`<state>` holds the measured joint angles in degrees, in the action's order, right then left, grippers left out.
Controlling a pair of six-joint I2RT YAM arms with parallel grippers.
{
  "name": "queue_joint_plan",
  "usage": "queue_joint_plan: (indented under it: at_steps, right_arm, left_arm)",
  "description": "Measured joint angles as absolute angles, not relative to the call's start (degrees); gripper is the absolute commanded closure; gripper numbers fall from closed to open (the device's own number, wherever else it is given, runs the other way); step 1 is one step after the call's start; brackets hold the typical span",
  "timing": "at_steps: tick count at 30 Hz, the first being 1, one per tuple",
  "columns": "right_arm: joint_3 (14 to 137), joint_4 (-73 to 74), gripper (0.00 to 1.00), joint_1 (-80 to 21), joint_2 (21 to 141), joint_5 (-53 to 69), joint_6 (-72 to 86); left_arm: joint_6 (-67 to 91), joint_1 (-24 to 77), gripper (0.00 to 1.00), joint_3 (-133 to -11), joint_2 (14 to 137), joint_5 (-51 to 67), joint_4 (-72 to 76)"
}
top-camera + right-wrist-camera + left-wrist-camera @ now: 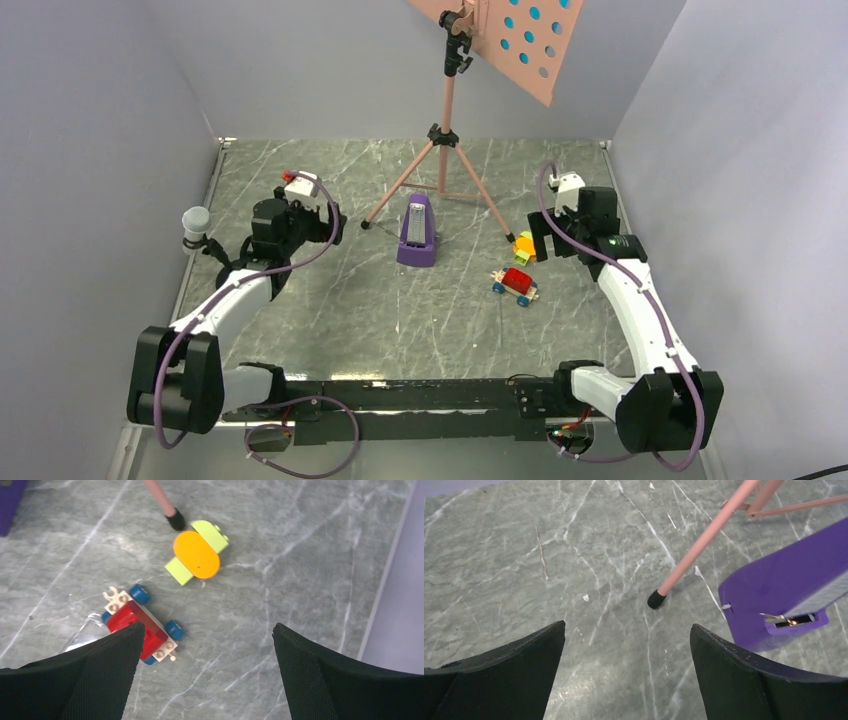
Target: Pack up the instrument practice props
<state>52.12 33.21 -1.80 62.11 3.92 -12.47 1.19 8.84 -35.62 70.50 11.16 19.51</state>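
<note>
The salmon-pink music stand (446, 150) is planted at the back of the marbled table (330, 310), its three thin tube legs splayed for balance and its perforated desk (490, 32) tilted on top. Cyan is glimpsed through the holes, likely the pages (508, 22) resting on the far face. The purple metronome (417, 232), a smooth plastic pyramid, is stood upright between the near legs. The left gripper (626, 630) is held wide open over bare stone, with a black-capped foot (656, 599) just ahead. The right gripper (207, 630) is spread open too, above the red toy car (135, 622) and the yellow-orange toy (196, 554), neither of them wanted. Nothing is gripped yet.
</note>
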Motion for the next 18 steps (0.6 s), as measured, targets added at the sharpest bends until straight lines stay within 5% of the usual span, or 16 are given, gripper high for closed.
queue_joint_plan:
  at_steps: [18]
  right_arm:
    - [73.5,39.3,0.01,-20.5,78.5,17.4,-15.7]
  left_arm:
    - [5.6,9.0,0.03,-47.4,69.8,22.7,3.6]
